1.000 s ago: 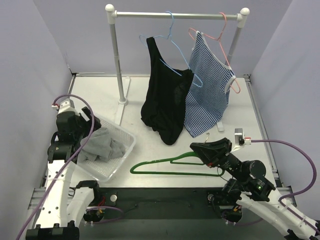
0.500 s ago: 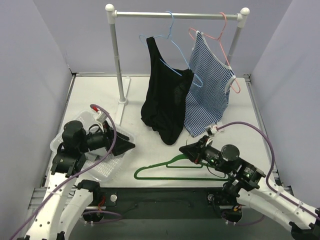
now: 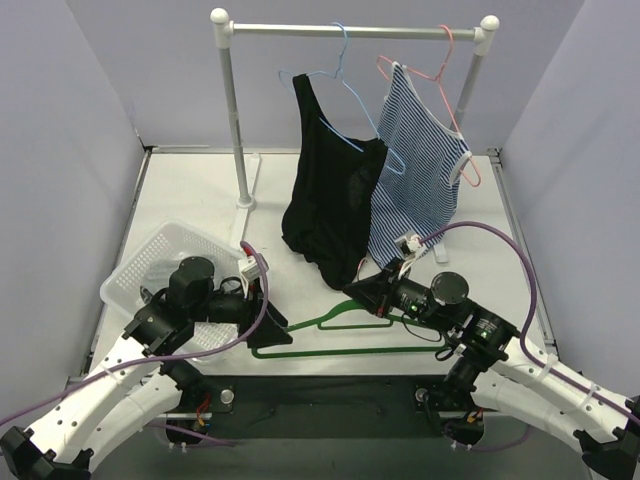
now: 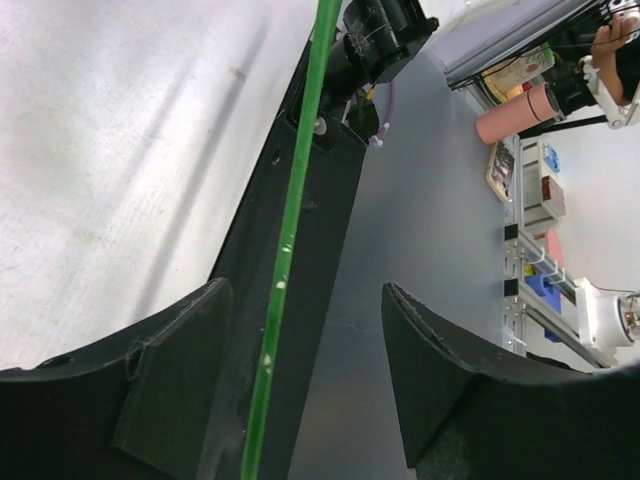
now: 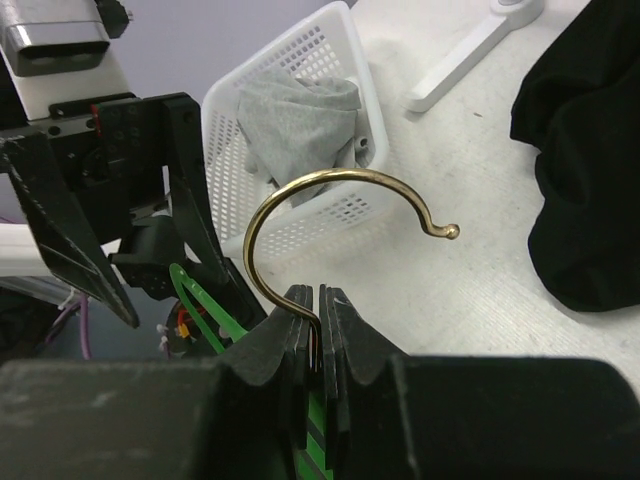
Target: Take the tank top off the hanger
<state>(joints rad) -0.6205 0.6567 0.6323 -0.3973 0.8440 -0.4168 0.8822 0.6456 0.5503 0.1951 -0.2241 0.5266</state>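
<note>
Pinching the brass hook (image 5: 330, 176) of the bare green hanger (image 3: 350, 351) tight in the right end effector (image 5: 320, 300), high over the surface (image 3: 200, 190). Straddling its lower bar with the left end effector (image 4: 300, 300), fingers spread wide, not clamping. Judging that removal done: finding the grey garment (image 5: 300, 125), presumably the tank top, bundled in the white basket (image 5: 340, 212) beyond. Leaving, farther back, a black tank top (image 3: 325, 210) and a striped tank top (image 3: 415, 190) hanging on the rail (image 3: 350, 30).

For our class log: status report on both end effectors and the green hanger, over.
Right end effector shut on green hanger at its hook. Left end effector open, straddling its bar. Gray garment in basket, off hanger. Nothing blocking.
</note>
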